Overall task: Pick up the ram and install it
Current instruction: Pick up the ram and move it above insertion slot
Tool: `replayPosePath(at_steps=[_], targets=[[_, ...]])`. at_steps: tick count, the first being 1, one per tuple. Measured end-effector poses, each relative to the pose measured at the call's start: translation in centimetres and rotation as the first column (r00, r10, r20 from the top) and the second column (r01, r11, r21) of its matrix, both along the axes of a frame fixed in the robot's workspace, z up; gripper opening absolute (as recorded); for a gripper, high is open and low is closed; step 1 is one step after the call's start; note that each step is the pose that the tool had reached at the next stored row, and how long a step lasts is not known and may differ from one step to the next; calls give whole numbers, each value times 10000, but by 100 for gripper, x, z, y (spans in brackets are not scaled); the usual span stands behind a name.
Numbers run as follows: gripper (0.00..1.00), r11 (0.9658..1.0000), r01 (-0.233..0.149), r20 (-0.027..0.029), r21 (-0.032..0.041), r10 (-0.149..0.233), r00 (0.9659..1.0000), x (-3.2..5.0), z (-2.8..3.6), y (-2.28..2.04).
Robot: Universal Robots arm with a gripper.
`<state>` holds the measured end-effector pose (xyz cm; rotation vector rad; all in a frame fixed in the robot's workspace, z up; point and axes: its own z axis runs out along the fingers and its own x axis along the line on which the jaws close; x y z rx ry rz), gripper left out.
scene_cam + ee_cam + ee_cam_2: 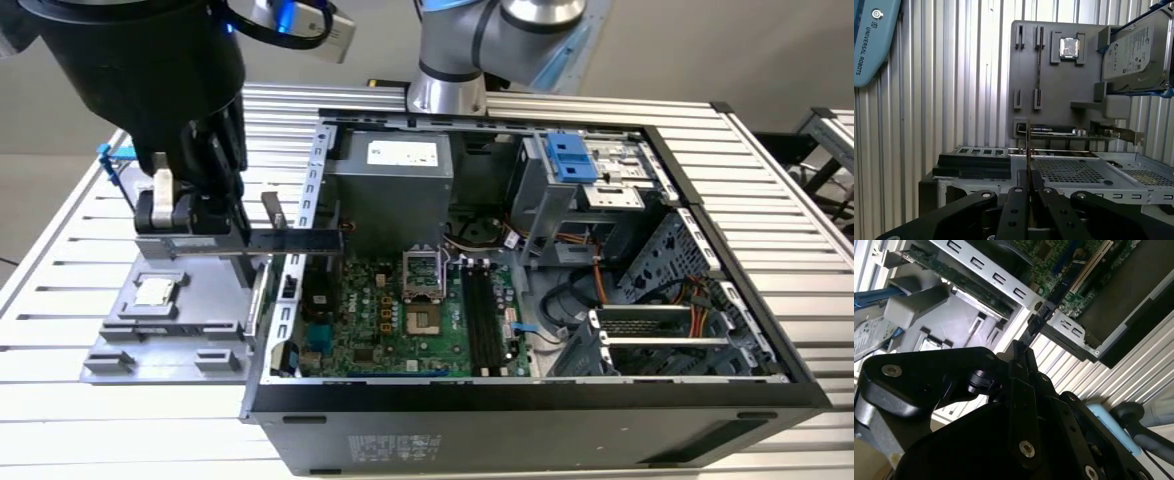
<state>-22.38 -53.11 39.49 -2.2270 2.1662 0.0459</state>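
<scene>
Dark blue-green, the ram [296, 240] hangs level across the open computer case's [534, 420] side wall on the exterior view's left, with one end pointing in over the case. The gripper [1028, 175] is clamped tight on the stick's thin edge, just outside the case above the grey parts tray [127, 340].

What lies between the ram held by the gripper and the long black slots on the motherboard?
In the exterior view, the green motherboard and its CPU socket lie between the ram and the black slots.
</scene>
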Motion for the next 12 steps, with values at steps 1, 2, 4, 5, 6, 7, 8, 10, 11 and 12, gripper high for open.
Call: replayPosePath(at_steps=[1,2,4,5,6,7,8,10,11,12], targets=[[0,10000,0,0,1,0,10000,17,-1,0],[0,10000,-1,0,1,1,10000,34,-1,0],[0,10000,0,-1,1,0,10000,66,0,0],[0,10000,-1,0,2,1,10000,82,-1,0],[0,10000,-1,-1,0,1,10000,98,0,0],[0,10000,-1,-1,1,1,10000,113,0,0],[0,10000,0,-1,0,0,10000,128,0,0],[0,10000,0,0,1,0,10000,158,-1,0],[0,10000,0,-1,1,0,10000,173,0,0],[0,10000,-1,-1,0,1,10000,192,0,0]])
